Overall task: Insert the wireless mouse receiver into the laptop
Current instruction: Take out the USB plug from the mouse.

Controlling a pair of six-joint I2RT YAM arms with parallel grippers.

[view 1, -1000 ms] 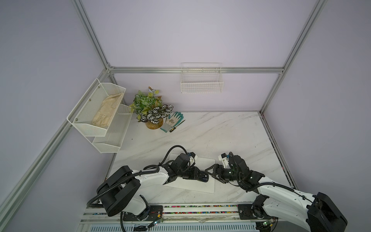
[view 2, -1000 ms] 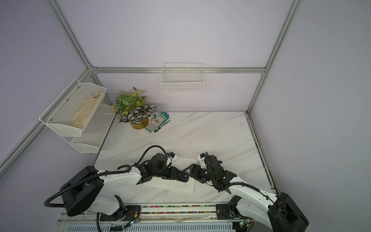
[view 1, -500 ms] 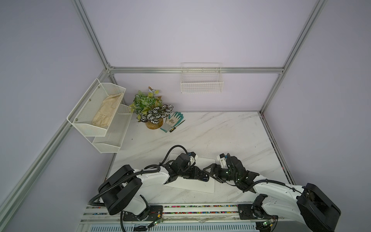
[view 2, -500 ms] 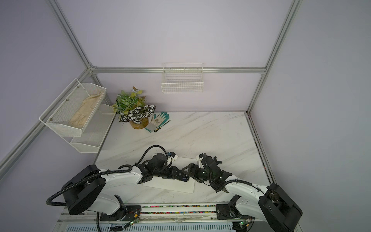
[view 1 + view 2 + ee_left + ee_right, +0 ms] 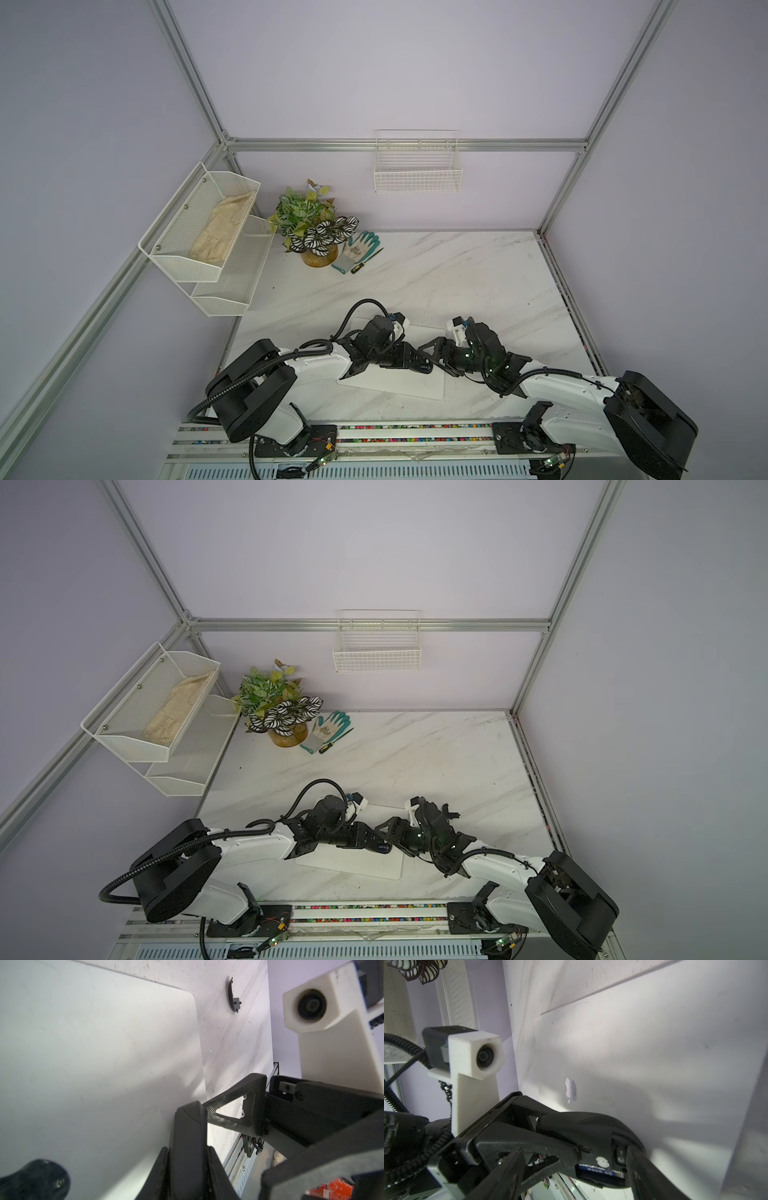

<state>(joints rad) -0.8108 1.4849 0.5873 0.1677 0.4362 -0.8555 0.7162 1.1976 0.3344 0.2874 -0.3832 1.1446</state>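
The laptop (image 5: pixel 395 384) (image 5: pixel 353 866) lies closed near the table's front edge, its logo (image 5: pixel 571 1091) showing in the right wrist view. My left gripper (image 5: pixel 424 366) (image 5: pixel 384 848) (image 5: pixel 187 1148) is shut on the black mouse (image 5: pixel 581 1126) (image 5: pixel 187 1126) and holds it just above the laptop's right edge. The mouse's underside is uncovered and a blue battery (image 5: pixel 598 1171) shows. My right gripper (image 5: pixel 438 357) (image 5: pixel 397 837) (image 5: pixel 593 1154) is open, with one finger on each side of the mouse. I cannot make out the wireless mouse receiver.
The curved black mouse cover (image 5: pixel 233 995) (image 5: pixel 449 809) lies on the marble right of the laptop. A potted plant (image 5: pixel 311 232), a glove (image 5: pixel 359 249) and a screwdriver (image 5: pixel 365 262) sit at the back left. White mesh shelves (image 5: pixel 199 232) hang on the left wall.
My right gripper has shifted a little to the left, closer round the mouse. The left arm has stayed almost still with the mouse in its grip.
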